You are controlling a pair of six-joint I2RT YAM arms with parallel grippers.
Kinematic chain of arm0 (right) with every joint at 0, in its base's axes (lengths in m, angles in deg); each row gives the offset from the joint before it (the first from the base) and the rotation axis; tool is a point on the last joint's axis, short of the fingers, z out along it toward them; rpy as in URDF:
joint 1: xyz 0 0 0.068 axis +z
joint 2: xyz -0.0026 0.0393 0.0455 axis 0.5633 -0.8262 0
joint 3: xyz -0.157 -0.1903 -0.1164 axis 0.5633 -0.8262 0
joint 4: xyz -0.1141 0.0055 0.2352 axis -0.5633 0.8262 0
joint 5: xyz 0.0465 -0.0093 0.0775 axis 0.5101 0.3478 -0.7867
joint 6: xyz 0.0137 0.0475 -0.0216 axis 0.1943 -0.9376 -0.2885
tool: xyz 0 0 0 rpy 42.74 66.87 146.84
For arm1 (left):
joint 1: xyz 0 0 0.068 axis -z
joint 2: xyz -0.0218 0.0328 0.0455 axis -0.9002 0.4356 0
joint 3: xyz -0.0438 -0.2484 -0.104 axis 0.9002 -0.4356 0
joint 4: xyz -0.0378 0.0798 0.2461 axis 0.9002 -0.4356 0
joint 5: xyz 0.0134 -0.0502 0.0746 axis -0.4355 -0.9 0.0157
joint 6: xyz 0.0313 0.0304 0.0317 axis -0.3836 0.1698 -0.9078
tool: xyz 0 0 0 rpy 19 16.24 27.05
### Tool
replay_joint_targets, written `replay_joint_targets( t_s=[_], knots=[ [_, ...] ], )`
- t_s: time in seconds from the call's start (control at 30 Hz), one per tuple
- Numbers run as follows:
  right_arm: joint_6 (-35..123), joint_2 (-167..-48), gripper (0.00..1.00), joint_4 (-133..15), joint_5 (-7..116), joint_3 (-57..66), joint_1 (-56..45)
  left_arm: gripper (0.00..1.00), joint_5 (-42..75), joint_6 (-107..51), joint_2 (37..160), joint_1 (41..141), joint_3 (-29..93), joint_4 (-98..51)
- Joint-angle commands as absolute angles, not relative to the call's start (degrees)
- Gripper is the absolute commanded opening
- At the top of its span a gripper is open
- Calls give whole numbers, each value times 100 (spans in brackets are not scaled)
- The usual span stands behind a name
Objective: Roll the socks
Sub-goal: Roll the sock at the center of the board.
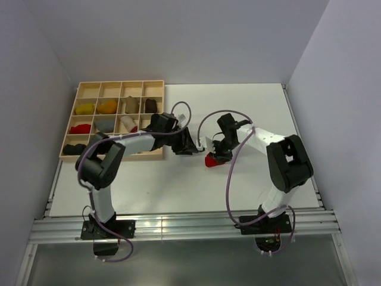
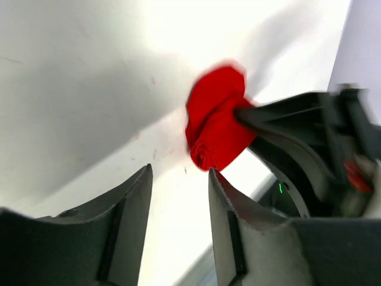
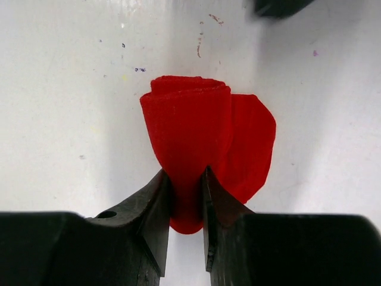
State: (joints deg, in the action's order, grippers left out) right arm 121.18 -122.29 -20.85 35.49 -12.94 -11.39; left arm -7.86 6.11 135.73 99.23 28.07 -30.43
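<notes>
Sock [image 3: 202, 131] of red fabric, rolled into a loose bundle, lies on the white table [image 1: 178, 185] near its middle, between the ends of the two arms. The right gripper [image 3: 186, 179] pinches the near end of the roll, its fingers closed tight on a fold of the fabric. The left gripper [image 2: 178, 173] stands partly open with nothing between its fingers, just beside the roll; whether one fingertip brushes the fabric cannot be told.

The right wrist view shows the layered folds and the pinch head-on. The left wrist view shows the spiral end of the roll instead, with the right gripper's dark fingers pressing in from the side, blurred. From the top the roll is only a small red patch, half covered by the right gripper. Only that view shows the wooden tray [image 1: 119, 83] at the table's far left, its compartments holding small bundles [image 1: 85, 109] in yellow, orange, red, grey and dark tones, too small to make out further
</notes>
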Motion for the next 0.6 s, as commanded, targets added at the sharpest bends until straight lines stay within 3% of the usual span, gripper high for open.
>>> replay_joint_targets(
  t_s=[0.0,0.13,0.3,0.57],
  knots=[
    [12263,-12757,17,-729,3428,-765,-1266,48,630,823,12622,9898,1945,-1625],
    [12421,-13477,17,237,3270,173,-1398,49,1631,324,11850,10038,1371,-1035],
    [12527,-14505,17,1337,3094,1090,-1600,53,3670,-1213,11277,11171,862,-500],
    [12387,-15245,18,2084,3138,1899,-1706,62,4351,-3174,11522,12402,1053,-401]
  ],
)
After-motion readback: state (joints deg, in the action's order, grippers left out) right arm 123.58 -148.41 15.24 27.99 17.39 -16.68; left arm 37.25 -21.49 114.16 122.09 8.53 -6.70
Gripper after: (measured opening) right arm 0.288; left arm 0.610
